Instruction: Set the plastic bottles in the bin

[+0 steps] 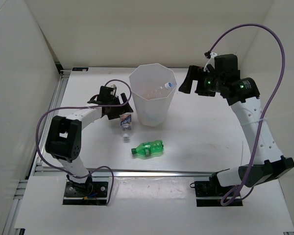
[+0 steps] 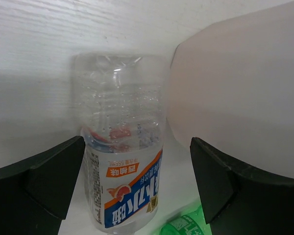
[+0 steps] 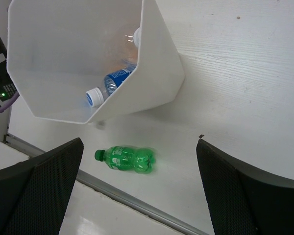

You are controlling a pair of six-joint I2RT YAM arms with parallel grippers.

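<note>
Left pincer spread wide, white-labelled bottle just ahead of its gap, bin alongside.

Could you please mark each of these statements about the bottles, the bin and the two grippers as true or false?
1. The green bottle lies on its side on the table, outside the bin. True.
2. The right gripper is holding a bottle. False: it is open and empty, up beside the bin.
3. A blue-labelled bottle is inside the bin. True.
4. The white-labelled bottle is in the bin. False: it is on the table beside the bin, just ahead of the open left gripper.
5. The bin has tipped over. False: it stands upright.
</note>
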